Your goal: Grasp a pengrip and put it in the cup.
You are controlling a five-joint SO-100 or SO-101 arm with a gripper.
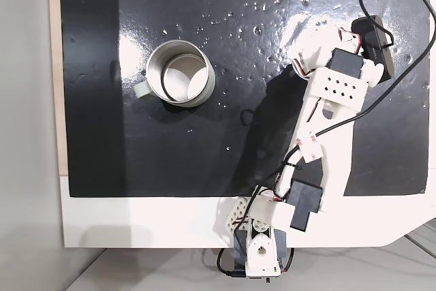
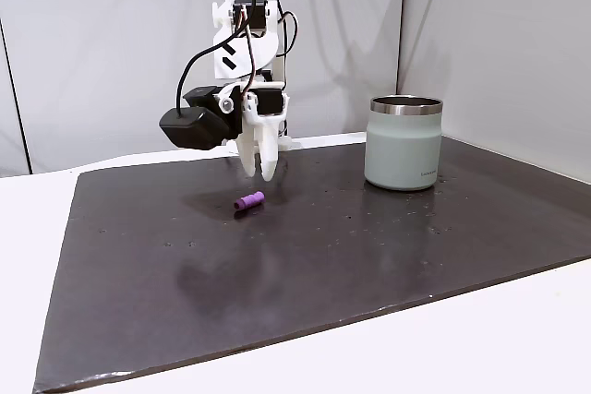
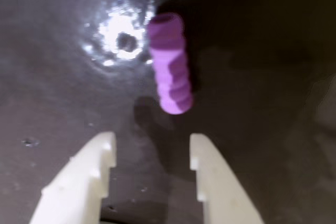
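Note:
The light-purple ribbed pengrip (image 3: 170, 64) lies flat on the black mat just ahead of my fingertips in the wrist view. In a fixed view the pengrip (image 2: 248, 201) rests on the mat a little below and in front of my gripper (image 2: 260, 169), which points downward above it without touching. My gripper (image 3: 152, 148) is open, its two white fingers (image 3: 100, 158) apart with nothing between them. The pale-grey cup (image 2: 404, 145) stands upright well to the right in that fixed view. From above, the cup (image 1: 204, 85) sits at the mat's left-centre, far from the arm (image 1: 320, 127).
The black mat (image 1: 170, 155) covers most of the white table (image 1: 136, 223), and bright glare patches shine on it. A black camera block (image 2: 189, 128) and looping cables hang off the wrist. Grey walls stand close behind the mat. The arm's base (image 1: 262, 247) sits at the table's near edge.

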